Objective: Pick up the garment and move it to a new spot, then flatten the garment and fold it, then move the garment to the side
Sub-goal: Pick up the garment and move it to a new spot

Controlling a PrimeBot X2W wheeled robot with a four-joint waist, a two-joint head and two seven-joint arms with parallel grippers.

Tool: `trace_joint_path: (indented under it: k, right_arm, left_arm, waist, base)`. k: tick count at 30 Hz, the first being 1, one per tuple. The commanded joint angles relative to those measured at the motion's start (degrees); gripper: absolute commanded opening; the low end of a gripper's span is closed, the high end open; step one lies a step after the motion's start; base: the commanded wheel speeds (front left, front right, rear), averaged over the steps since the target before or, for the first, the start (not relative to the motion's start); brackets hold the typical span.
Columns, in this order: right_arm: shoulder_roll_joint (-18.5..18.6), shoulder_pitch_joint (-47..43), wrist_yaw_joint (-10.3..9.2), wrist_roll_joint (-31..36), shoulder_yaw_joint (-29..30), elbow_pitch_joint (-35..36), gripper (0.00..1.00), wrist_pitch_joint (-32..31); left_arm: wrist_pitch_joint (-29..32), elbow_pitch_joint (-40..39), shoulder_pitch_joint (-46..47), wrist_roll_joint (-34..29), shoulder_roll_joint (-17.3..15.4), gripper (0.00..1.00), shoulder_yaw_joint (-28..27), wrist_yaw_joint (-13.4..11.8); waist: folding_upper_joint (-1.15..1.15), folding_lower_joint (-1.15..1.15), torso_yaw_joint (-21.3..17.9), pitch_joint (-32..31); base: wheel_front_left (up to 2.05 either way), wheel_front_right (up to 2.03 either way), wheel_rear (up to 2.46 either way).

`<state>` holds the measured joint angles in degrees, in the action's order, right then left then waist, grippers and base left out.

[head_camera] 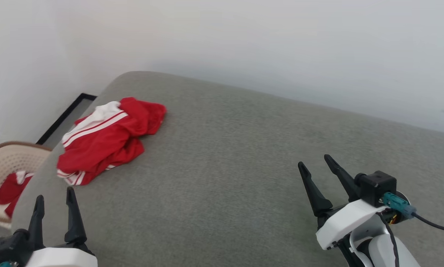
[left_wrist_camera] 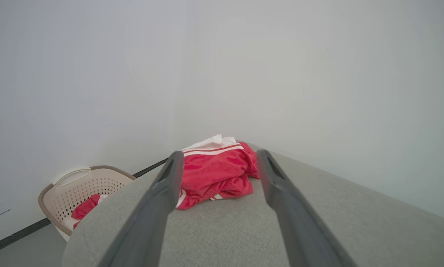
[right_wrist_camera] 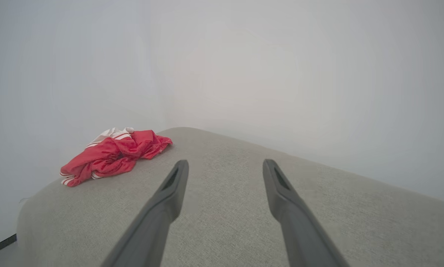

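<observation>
The garment (head_camera: 107, 139), red with a white sleeve and striped trim, lies crumpled near the far left corner of the grey padded surface (head_camera: 244, 155). Its chest lettering is hidden in the folds. My left gripper (head_camera: 55, 196) stands open at the lower left, a short way in front of the garment, empty. In the left wrist view the garment (left_wrist_camera: 214, 172) sits straight ahead between the open fingers (left_wrist_camera: 162, 193). My right gripper (head_camera: 314, 165) is open and empty at the lower right, far from the cloth. The right wrist view has the garment (right_wrist_camera: 114, 155) off to the left.
A beige perforated laundry basket (head_camera: 5, 167) stands on the floor left of the surface, holding another red-and-white cloth (head_camera: 10, 189). White walls close in behind and to the left. The surface's rounded left edge lies close to the garment.
</observation>
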<state>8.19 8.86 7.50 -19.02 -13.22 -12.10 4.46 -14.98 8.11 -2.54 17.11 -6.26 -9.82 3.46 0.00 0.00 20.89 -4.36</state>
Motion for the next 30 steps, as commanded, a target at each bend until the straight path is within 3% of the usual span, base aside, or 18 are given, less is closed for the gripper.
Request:
trace_joint_path:
  k: [1,17,30]
  right_arm:
    - [0.0,0.5,-0.02,0.0,-0.2,-0.4,1.0,0.1]
    - [-0.2,0.8,-0.02,0.9,2.4,-0.6,1.0,0.4]
    - [1.2,4.1,-0.02,2.3,3.1,2.6,1.0,-1.9]
  left_arm:
    - [-0.3,0.1,0.1,0.3,0.1,1.0,-0.2,-0.3]
    - [0.6,2.1,3.5,1.9,-0.5,1.0,-0.1,-0.9]
    - [3.6,13.1,18.6,4.2,-5.9,1.0,-0.2,1.3]
  waist:
    - [0.0,0.0,1.3,0.0]
    - [0.0,0.0,4.1,2.0]
    - [0.0,0.0,-0.3,9.3]
  base:
    - [0.0,0.0,0.0]
    - [0.0,0.0,0.0]
    - [0.0,0.0,0.0]
